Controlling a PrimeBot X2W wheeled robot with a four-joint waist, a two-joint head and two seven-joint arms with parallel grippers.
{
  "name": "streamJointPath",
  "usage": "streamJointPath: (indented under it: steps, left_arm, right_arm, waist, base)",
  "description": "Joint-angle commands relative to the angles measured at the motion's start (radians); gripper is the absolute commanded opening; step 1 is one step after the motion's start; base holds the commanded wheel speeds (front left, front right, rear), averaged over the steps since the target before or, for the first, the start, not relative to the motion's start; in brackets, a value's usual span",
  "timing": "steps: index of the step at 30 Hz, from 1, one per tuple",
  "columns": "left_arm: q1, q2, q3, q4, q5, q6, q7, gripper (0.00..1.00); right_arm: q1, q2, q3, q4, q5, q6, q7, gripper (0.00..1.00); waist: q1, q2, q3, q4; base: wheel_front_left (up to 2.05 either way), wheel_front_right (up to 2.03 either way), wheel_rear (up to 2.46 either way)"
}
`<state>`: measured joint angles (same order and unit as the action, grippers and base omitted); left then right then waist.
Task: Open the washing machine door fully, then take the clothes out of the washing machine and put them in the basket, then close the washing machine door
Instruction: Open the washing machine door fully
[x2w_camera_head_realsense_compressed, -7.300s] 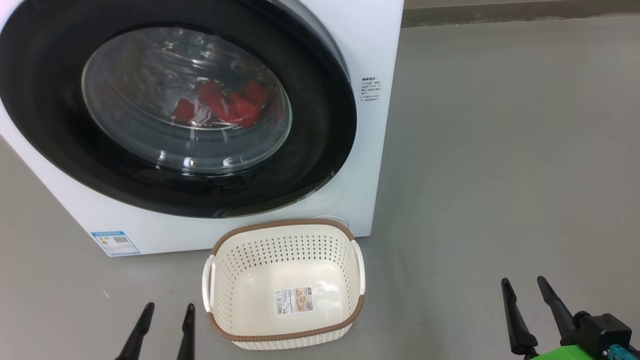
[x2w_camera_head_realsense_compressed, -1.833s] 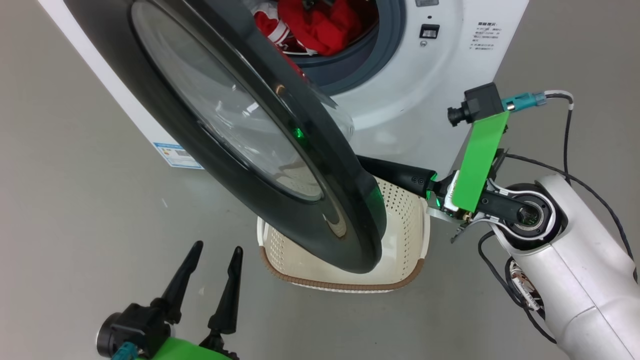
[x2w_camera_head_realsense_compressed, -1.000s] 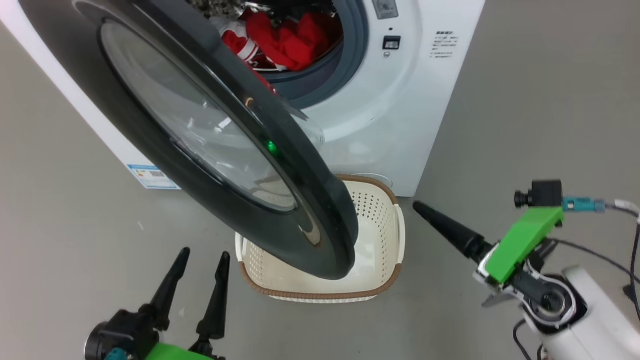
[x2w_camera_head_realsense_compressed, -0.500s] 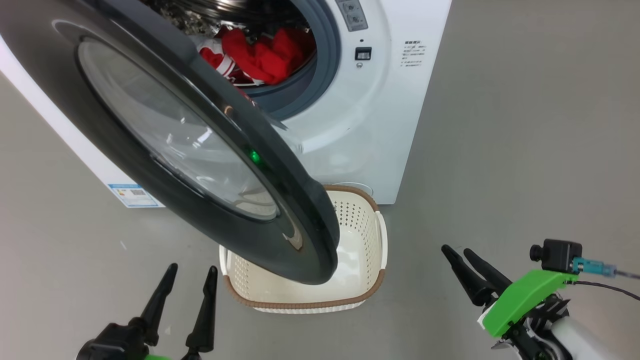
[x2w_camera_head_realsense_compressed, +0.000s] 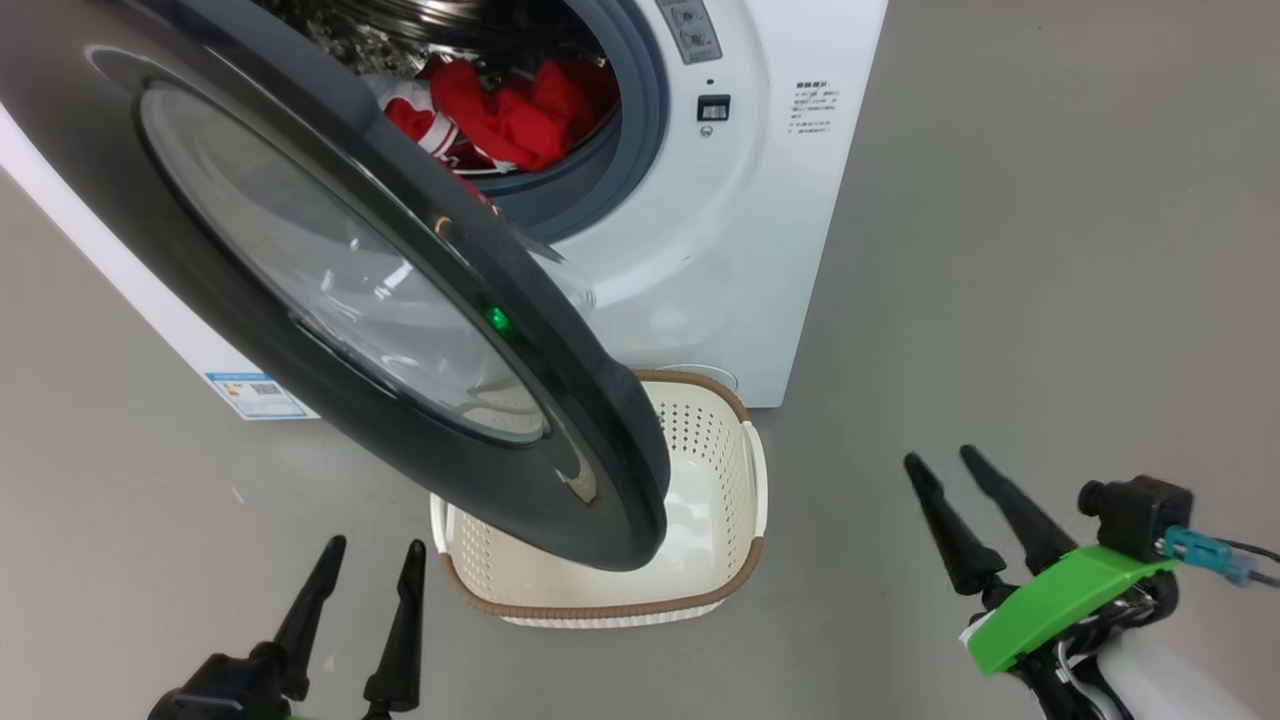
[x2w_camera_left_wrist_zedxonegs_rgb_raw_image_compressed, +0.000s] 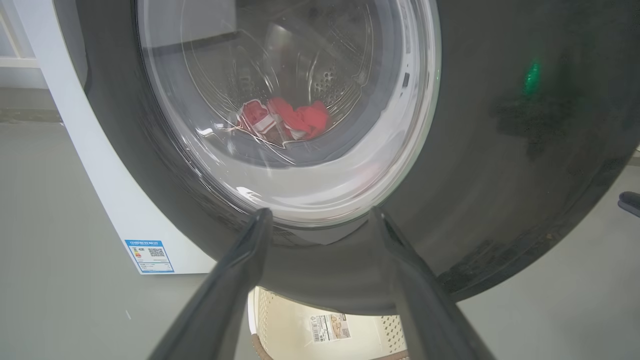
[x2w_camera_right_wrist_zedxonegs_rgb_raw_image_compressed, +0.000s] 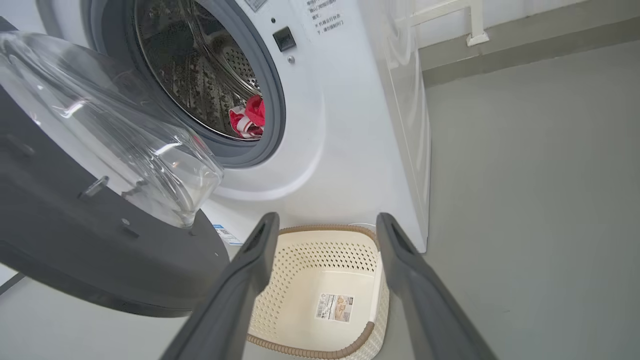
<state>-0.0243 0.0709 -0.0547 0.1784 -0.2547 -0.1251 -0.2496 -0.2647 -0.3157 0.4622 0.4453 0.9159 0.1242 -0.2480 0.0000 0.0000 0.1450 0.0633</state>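
Observation:
The washing machine (x2w_camera_head_realsense_compressed: 720, 250) stands with its door (x2w_camera_head_realsense_compressed: 560, 420) swung partly open, the black rim reaching out over the basket (x2w_camera_head_realsense_compressed: 745, 480). Red and white clothes (x2w_camera_head_realsense_compressed: 500, 110) lie in the steel drum; they also show through the door glass (x2w_camera_left_wrist_zedxonegs_rgb_raw_image_compressed: 285, 120) and past the gasket (x2w_camera_right_wrist_zedxonegs_rgb_raw_image_compressed: 248, 117). The cream basket (x2w_camera_right_wrist_zedxonegs_rgb_raw_image_compressed: 320, 280) sits on the floor in front of the machine, with only a paper label on its bottom. My left gripper (x2w_camera_head_realsense_compressed: 375, 548) is open, low at the left, in front of the door. My right gripper (x2w_camera_head_realsense_compressed: 945, 458) is open, right of the basket, holding nothing.
Grey floor (x2w_camera_head_realsense_compressed: 1050, 250) stretches wide to the right of the machine. A blue label sticker (x2w_camera_head_realsense_compressed: 255, 392) marks the washer's lower left corner. A wall base with a white frame (x2w_camera_right_wrist_zedxonegs_rgb_raw_image_compressed: 470, 30) runs behind the machine.
My right gripper has drawn back from beside the door and basket to low on the right, fingers now pointing up. The camera shifted slightly; the door stays partly open.

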Motion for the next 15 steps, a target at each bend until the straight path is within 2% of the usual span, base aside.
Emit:
streamJointPath:
  steps: [1,8,15]
  left_arm:
    - [-0.014,0.014,0.037,-0.022,0.009,-0.006,-0.012,1.0]
    - [-0.019,0.015,0.044,-0.028,0.008,-0.006,-0.012,1.0]
    - [-0.025,0.014,0.044,-0.038,0.008,-0.006,-0.012,1.0]
  right_arm:
    - [0.051,0.018,-0.048,-0.048,-0.074,0.007,-0.013,1.0]
    - [0.148,0.121,-0.28,-0.166,-0.326,0.007,-0.014,1.0]
    - [0.212,0.201,-0.4,-0.276,-0.47,0.007,-0.014,1.0]
  waist:
    - [0.0,0.0,0.003,0.0]
    - [0.0,0.0,0.01,0.001]
    - [0.0,0.0,0.016,0.004]
  base:
    - [0.0,0.0,0.0]
    - [0.0,0.0,0.0]
    - [0.0,0.0,0.0]
